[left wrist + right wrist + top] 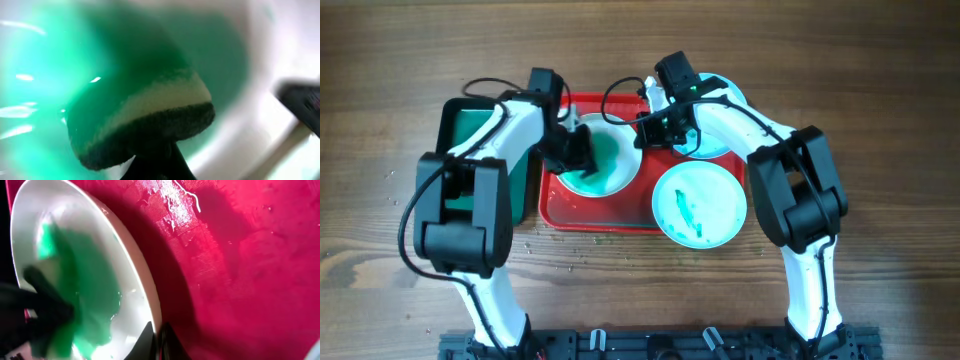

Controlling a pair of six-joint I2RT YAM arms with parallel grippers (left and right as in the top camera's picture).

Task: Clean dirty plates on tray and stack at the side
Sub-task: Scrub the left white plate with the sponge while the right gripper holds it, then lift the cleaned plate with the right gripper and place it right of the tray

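Note:
A white plate (616, 168) smeared with green lies on the red tray (570, 218). My left gripper (576, 152) is shut on a green-and-cream sponge (145, 117) and presses it onto the plate's green-coated face (40, 75). My right gripper (655, 128) is shut on this plate's right rim (150, 305), and that edge looks raised above the tray (240, 255). A second plate (700, 205) with green streaks sits at the tray's front right corner. A third plate (725, 135) lies behind it, mostly hidden under my right arm.
A smaller dark green tray (460, 130) stands left of the red tray, under my left arm. Small crumbs lie on the wooden table (880, 100) in front of the trays. Wet streaks mark the red tray's floor (180, 200).

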